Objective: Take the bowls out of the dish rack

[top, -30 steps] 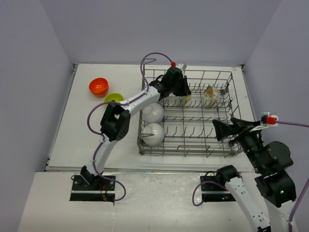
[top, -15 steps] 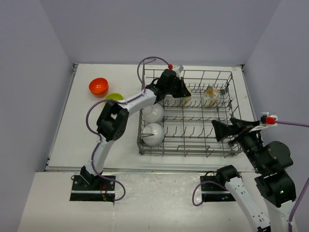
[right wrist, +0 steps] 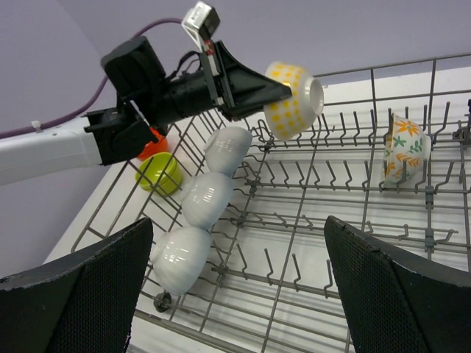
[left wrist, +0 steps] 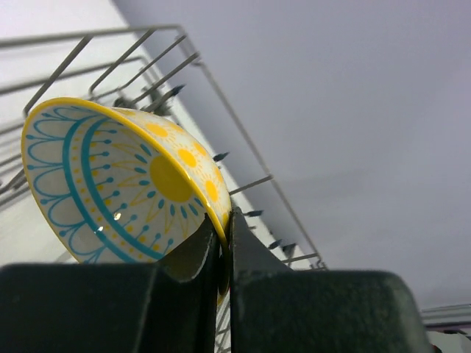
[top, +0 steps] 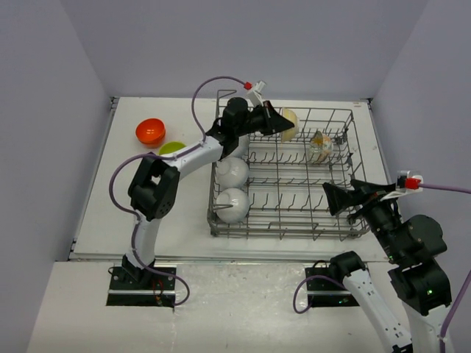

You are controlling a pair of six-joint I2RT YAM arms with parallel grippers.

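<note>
My left gripper [top: 283, 123] is shut on the rim of a cream bowl with yellow and blue patterns [left wrist: 125, 184] and holds it in the air above the far side of the dish rack [top: 353, 234]. That bowl also shows in the top view [top: 290, 123] and the right wrist view [right wrist: 294, 99]. A second patterned bowl [top: 321, 145] stands in the rack's far right part. Three white bowls [right wrist: 208, 197] lie in a row along the rack's left side. My right gripper [right wrist: 239, 287] is open and empty above the rack's near right corner.
An orange-red bowl [top: 150, 132] and a lime-green bowl [top: 174, 149] sit on the white table [top: 132, 213] left of the rack. The rack's taller corner post [top: 221, 99] rises at its far left. Walls close in the table on three sides.
My left gripper has lifted the patterned bowl up out of the rack's tines. The right arm has not moved.
</note>
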